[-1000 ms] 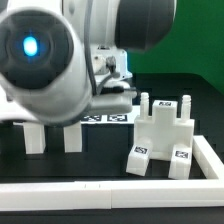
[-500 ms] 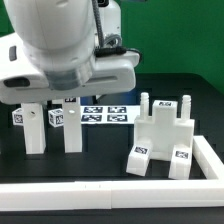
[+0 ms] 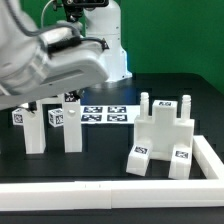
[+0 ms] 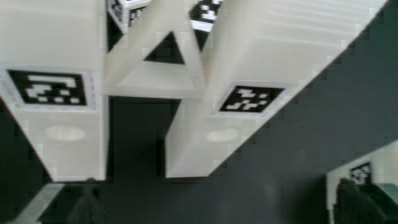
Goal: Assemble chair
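Pincer (image 4: 214, 205) spread wide and grasping nothing, hanging over white chair parts on the black worktop (image 3: 105, 150).

Beyond its dark, blurred fingertips (image 4: 80, 205) the wrist view shows a white frame (image 4: 54, 140): two long bars joined by a crossbar, each bar carrying a black-and-white tag. In the exterior view two white posts (image 3: 35, 135) stand upright on that view's left, near the marker board (image 3: 105, 116). A chunky tagged block (image 3: 165, 130) with two pegs on top stands well apart on the right, beside the white rim (image 3: 210, 160). The arm (image 3: 55, 60) leans in, blurred, above the posts.
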{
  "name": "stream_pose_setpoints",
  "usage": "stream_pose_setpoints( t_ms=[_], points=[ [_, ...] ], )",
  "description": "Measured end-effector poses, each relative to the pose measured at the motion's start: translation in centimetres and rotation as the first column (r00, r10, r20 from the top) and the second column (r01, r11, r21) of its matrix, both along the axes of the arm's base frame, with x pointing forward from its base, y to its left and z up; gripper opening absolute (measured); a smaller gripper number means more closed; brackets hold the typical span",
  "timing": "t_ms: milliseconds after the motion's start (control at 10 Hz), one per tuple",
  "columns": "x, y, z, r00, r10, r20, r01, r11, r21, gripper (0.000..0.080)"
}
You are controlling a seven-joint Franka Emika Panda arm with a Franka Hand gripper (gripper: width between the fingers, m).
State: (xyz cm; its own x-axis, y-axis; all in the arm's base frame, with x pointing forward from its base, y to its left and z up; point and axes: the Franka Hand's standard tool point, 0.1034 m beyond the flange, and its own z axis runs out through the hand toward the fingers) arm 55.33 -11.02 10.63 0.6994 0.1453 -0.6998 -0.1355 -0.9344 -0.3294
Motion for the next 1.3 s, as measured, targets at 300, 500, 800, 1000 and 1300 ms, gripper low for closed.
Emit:
stream_pose_setpoints(
  t_ms=[300,500,800,1000,1300],
  points=[
    [-0.9,-0.9,-0.3,0.988,-0.148,-0.051,0.154,0.979,0.136,0.0649],
    [-1.7,-1.9,-0.7,0.963,-0.245,-0.109,0.263,0.941,0.212,0.0649],
    [-0.9,-4.6,0.3,0.942,-0.311,-0.130,0.336,0.891,0.304,0.0649],
    [-2.5,-4.2,1.7,0.918,-0.362,-0.165,0.397,0.861,0.317,0.0649],
    [-3.8,-5.6,0.3,0.845,-0.470,-0.255,0.534,0.752,0.386,0.0649]
  ],
)
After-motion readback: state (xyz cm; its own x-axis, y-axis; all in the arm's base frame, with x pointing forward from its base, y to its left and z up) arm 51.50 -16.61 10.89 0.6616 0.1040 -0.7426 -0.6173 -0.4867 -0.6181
